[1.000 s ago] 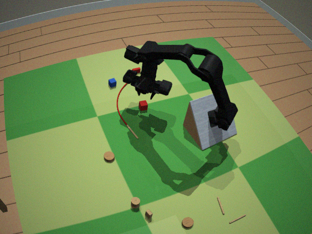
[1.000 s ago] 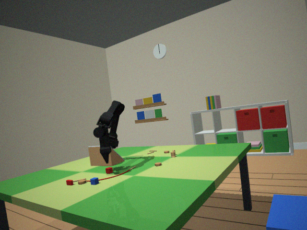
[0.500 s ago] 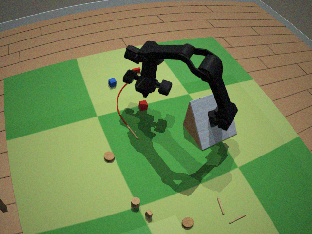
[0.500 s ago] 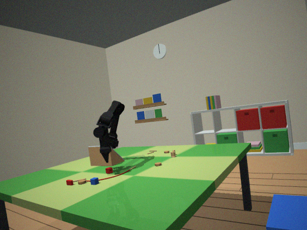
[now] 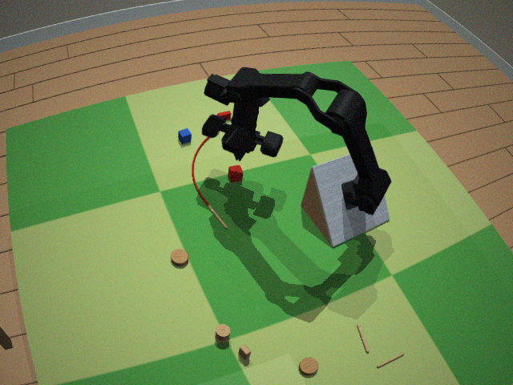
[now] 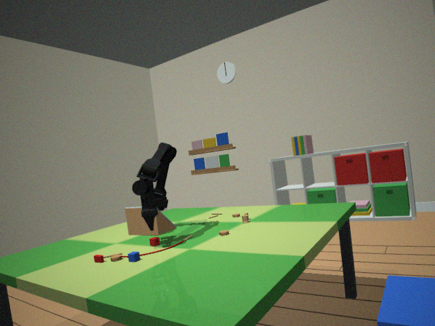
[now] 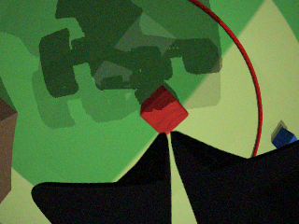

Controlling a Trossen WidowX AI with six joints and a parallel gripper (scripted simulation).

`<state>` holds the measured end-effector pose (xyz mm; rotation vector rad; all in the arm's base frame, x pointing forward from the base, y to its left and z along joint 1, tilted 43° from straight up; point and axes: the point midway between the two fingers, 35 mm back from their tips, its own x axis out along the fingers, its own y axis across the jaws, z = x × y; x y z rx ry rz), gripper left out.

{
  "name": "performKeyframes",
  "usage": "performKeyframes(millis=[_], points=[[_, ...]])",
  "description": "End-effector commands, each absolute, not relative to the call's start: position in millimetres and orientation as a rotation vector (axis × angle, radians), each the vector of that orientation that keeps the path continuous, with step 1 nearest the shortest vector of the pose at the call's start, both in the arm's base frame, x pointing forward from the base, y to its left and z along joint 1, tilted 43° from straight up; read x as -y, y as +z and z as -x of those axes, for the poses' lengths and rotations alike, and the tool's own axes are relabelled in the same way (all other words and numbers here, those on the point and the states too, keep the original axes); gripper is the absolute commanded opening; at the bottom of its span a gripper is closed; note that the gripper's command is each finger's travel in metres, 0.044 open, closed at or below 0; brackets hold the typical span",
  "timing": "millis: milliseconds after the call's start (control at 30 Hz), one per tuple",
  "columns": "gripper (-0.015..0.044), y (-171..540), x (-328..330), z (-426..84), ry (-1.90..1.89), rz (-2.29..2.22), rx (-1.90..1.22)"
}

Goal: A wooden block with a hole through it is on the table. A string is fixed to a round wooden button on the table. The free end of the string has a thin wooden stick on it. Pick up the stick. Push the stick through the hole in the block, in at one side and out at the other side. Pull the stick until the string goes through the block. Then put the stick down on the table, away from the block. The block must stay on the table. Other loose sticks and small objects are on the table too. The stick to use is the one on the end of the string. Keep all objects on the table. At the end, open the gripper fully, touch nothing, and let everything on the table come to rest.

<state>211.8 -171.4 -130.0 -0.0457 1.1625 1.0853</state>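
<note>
A grey-faced wedge (image 5: pixel 321 199) (image 6: pixel 140 221) (image 7: pixel 6 154) stands beside the pincer (image 5: pixel 239 158) (image 6: pixel 151 228) (image 7: pixel 167 133), on its right in the top view. The pincer hangs above the table (image 5: pixel 82 265) (image 6: pixel 224 274) (image 7: pixel 107 154), clenched on nothing, tips nearly together. The red string (image 5: pixel 192 169) (image 6: pixel 158 250) (image 7: pixel 259 107) bows round one side of it, apart from the fingers. A red cube (image 5: pixel 235 172) (image 6: pixel 154 241) (image 7: pixel 163 112) lies below and just ahead of the tips, ungrasped. A small wooden block (image 5: pixel 244 351) (image 6: pixel 246 213), well apart beyond the stick, may be the one to thread; its hole cannot be made out. The thin stick (image 5: pixel 218 216) (image 6: pixel 187 238) lies on the table at the string's free end, nearer the pincer than that block.

The step in hand seems to be reaching the stick; threading has not begun. The arm does best to travel high over the cube, reopen above the stick, line the fingers across its length, then descend squarely. A grip near the string end would leave the tip free for the hole; closing gently should keep it from rolling.
</note>
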Motion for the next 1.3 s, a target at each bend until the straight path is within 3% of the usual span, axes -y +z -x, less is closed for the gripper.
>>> performKeyframes(millis=[0, 200, 267, 567, 1100, 1267], points=[[0.0079, -130.0, 171.4, -211.8, 1.085, 0.046, -1.163], [0.0236, -130.0, 171.4, -211.8, 1.085, 0.046, -1.163], [0.0236, -130.0, 171.4, -211.8, 1.085, 0.046, -1.163], [0.0, -130.0, 171.4, -211.8, 1.085, 0.046, -1.163], [0.0, -130.0, 171.4, -211.8, 1.085, 0.046, -1.163], [0.0131, -107.9, 148.7, -266.5, 1.338, 0.417, -0.881]])
